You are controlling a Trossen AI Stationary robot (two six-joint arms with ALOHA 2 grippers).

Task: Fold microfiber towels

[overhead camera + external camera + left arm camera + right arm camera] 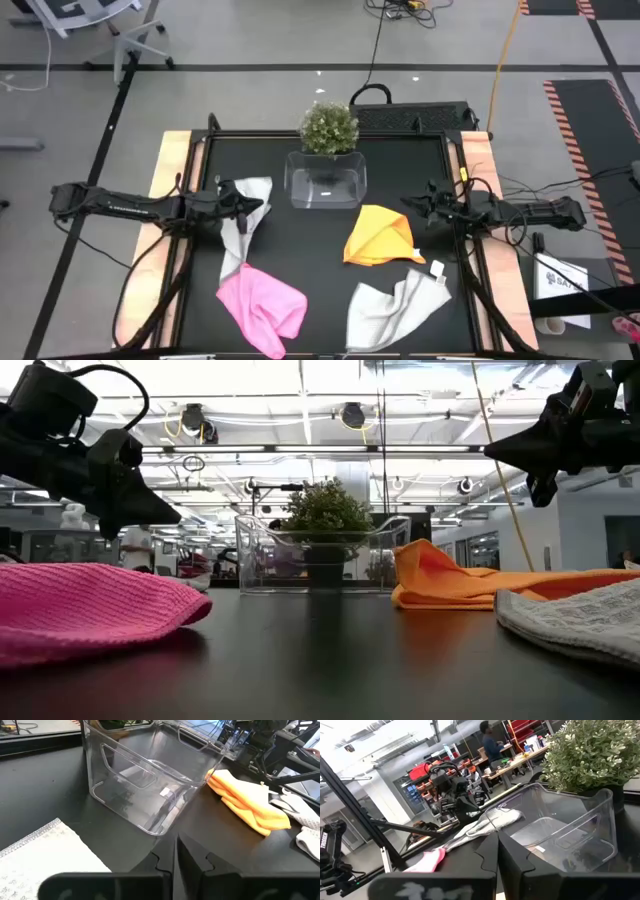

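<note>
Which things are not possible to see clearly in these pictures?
- Pink towel: the high view's bottom edge cuts its lower tip.
- Grey towel by the left gripper: the arm covers its upper corner.
- Label inside the clear tub: too small to read.

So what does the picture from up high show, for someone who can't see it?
Four crumpled towels lie unfolded on a black table: bright pink towel, orange-yellow towel, two light grey towels. Behind them sit a clear plastic tub and small green plant.
</note>
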